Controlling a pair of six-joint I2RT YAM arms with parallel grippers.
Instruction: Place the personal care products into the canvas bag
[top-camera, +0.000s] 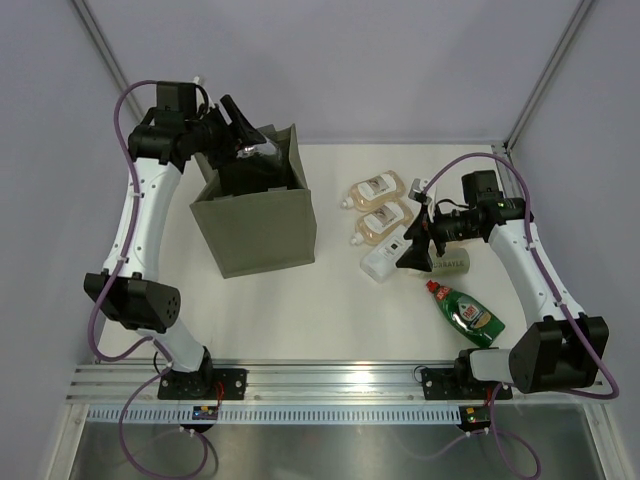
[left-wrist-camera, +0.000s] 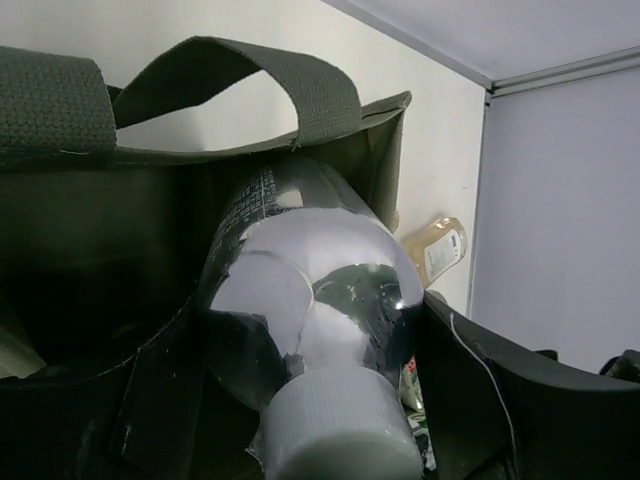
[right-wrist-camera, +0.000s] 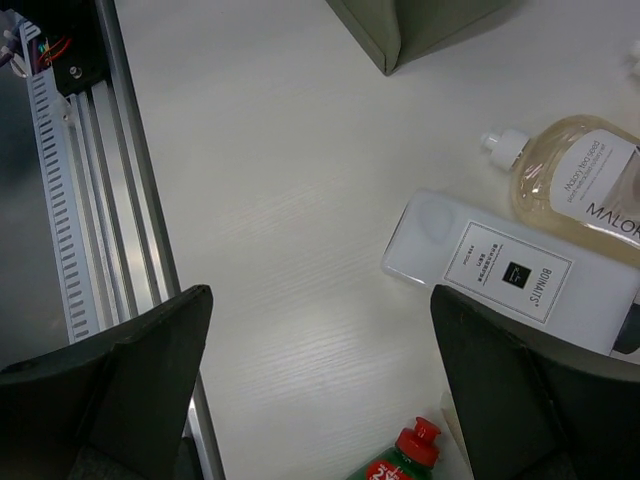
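A bottle (left-wrist-camera: 300, 300) with a white cap sits between the two fingers of the left claw (left-wrist-camera: 320, 400). The fingers press on its sides, so I take it to be gripped. Its cap points back toward the wrist and its body leans into the bag (top-camera: 255, 225), below the rim and under a loop handle (left-wrist-camera: 250, 80). That attitude suits a drop. The bottle is already inside the walls, and letting go from here should land it in the bag and not on the rim.

The bag stands upright on the left of the surface (top-camera: 300, 320), mouth up, and the left arm reaches it from above and behind.

To the right, well apart from the bag, the other products lie flat. Two amber bottles (top-camera: 378, 205) lie side by side, caps toward the bag. A white bottle (top-camera: 385, 262) is just beside the nearer one, a tube (top-camera: 447, 263) is partly under the right arm, and a green bottle (top-camera: 465, 312) with a red cap is closest to the rail (right-wrist-camera: 80, 200).

The right claw (right-wrist-camera: 320, 310) hangs over this group with its fingers spread wide and nothing between them. The white bottle is just ahead of it, which looks like the next pick. Lying flat, the bottle offers its narrow sides to the fingers, so the claw would have to straddle it across its width
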